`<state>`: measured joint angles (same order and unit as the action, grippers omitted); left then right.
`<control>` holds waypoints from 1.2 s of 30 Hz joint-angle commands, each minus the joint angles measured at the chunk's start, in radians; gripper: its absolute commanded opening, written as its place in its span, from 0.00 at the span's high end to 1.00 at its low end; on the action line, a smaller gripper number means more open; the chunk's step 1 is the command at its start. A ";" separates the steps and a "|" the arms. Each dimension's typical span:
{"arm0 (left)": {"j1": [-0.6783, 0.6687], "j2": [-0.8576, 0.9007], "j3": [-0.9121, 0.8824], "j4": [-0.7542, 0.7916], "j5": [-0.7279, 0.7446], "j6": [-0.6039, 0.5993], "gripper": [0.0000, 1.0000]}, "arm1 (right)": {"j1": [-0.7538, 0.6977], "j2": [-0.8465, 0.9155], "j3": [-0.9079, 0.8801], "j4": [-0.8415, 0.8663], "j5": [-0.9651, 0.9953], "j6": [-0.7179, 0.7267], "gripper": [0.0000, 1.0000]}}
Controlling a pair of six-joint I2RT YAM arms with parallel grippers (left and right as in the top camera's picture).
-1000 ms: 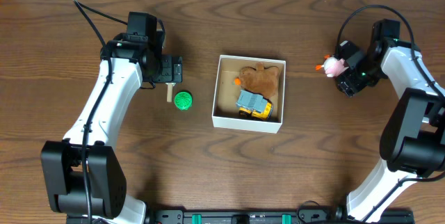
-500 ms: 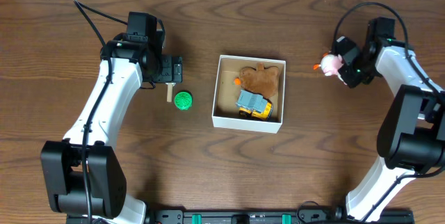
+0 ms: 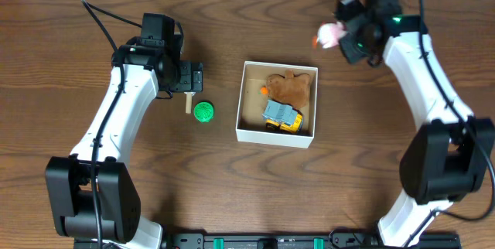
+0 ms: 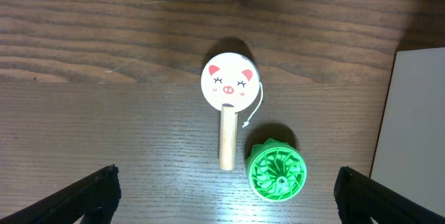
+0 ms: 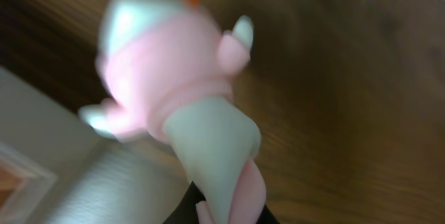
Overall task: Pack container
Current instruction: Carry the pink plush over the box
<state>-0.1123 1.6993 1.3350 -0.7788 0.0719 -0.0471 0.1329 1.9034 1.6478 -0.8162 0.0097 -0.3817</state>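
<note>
The container (image 3: 241, 104) is a white square box in the middle of the table, holding a brown plush toy (image 3: 291, 86) and a yellow and grey truck (image 3: 282, 116). My right gripper (image 3: 343, 39) hangs above the table beyond the box's far right corner, shut on a pink and white soft toy (image 3: 330, 35). The right wrist view shows that toy (image 5: 174, 71) blurred, with a box corner (image 5: 35, 168) below it. My left gripper (image 4: 226, 196) stands open over a pig-faced wooden stick (image 4: 229, 85) and a green ribbed wheel (image 4: 277, 170), touching neither.
The stick (image 3: 188, 104) and wheel (image 3: 203, 112) lie on the dark wood table just left of the box. The box's white wall (image 4: 417, 113) shows at the right edge of the left wrist view.
My right gripper closed on the pink toy, lifted it off the table and swung it left and toward the far edge, nearer the box. The left arm has not moved.
</note>
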 commanded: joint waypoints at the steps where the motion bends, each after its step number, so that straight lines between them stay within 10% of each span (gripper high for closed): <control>1: 0.004 0.008 0.021 -0.002 -0.001 0.013 0.02 | 0.094 -0.100 0.066 -0.043 0.102 0.100 0.99; 24: 0.004 0.008 0.021 -0.002 -0.001 0.013 0.02 | 0.418 -0.147 0.059 -0.176 0.061 0.982 0.99; 36: 0.004 0.008 0.021 -0.002 -0.001 0.013 0.02 | 0.485 -0.068 0.059 -0.086 -0.023 0.995 0.99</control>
<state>-0.1123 1.6993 1.3350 -0.7788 0.0719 -0.0471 0.5926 1.8141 1.7035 -0.9020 0.0006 0.5858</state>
